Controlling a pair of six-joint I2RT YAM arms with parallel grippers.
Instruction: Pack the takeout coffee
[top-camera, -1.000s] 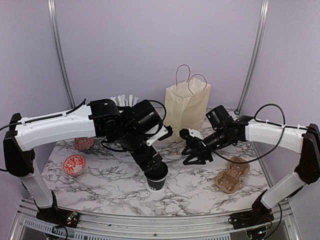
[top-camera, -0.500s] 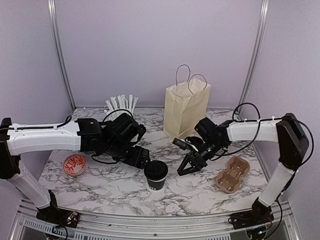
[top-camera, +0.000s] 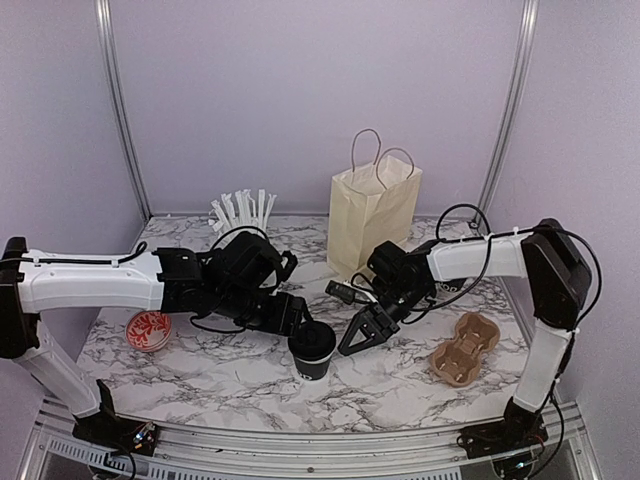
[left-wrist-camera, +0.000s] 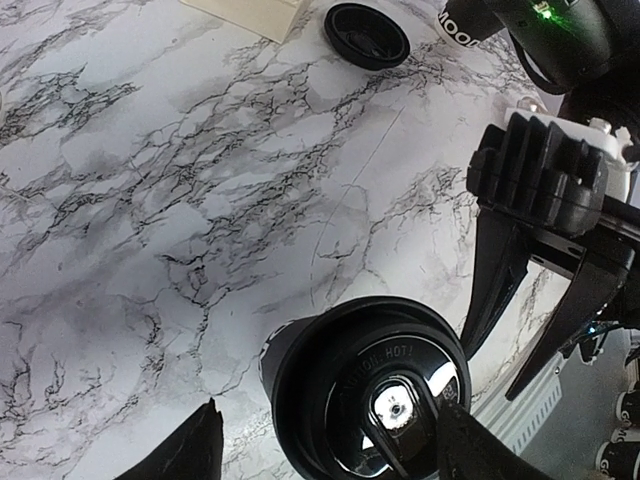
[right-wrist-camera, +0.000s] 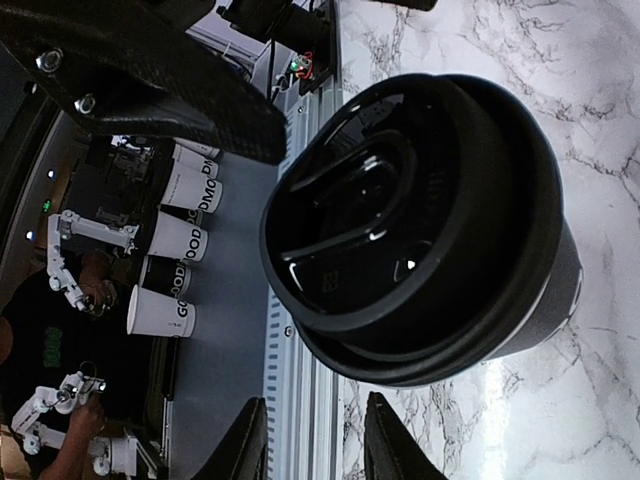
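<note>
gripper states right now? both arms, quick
Left gripper: open, fingers at the takeout coffee, no grip on it.
Right gripper: partly open, holding nothing, close beside the takeout coffee.

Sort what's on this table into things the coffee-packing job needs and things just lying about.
Job: takeout coffee; paper bag, probably the packaging; maybe the cardboard carrier.
Lying about: wrapped straws; red-patterned dish; loose black lid near the bag.
</note>
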